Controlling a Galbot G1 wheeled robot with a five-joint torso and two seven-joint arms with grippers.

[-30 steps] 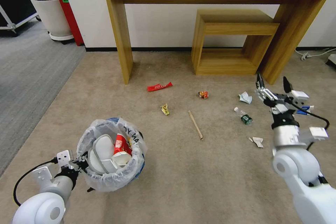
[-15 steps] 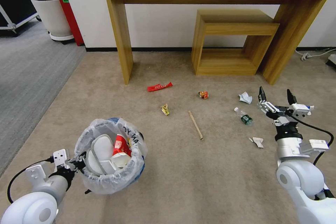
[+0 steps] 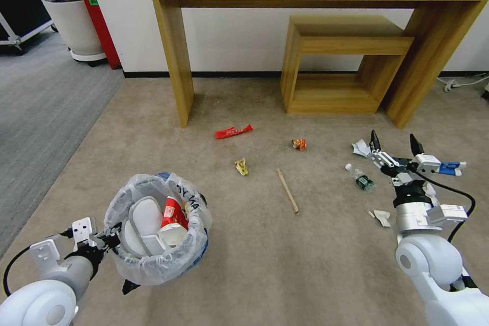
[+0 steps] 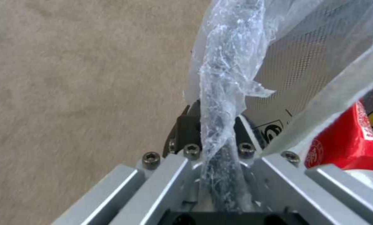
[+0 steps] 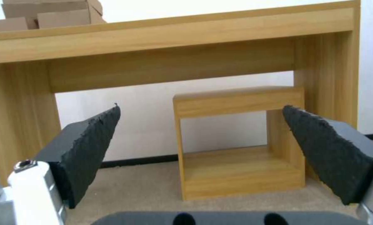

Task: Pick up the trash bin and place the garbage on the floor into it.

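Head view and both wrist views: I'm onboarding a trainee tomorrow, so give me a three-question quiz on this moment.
1. True or false: the left gripper is shut on the trash bin rim.
2. The right gripper is: A) open, B) holding the bottle.
3. Which litter lies nearest the trash bin: the yellow wrapper or the wooden stick?

Key: 1 true; 2 A; 3 the yellow wrapper.

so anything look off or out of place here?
Litter is strewn on the floor: red wrapper, wooden stick, bottle lying on its side. Left gripper clamps the trash bin rim; right gripper open.
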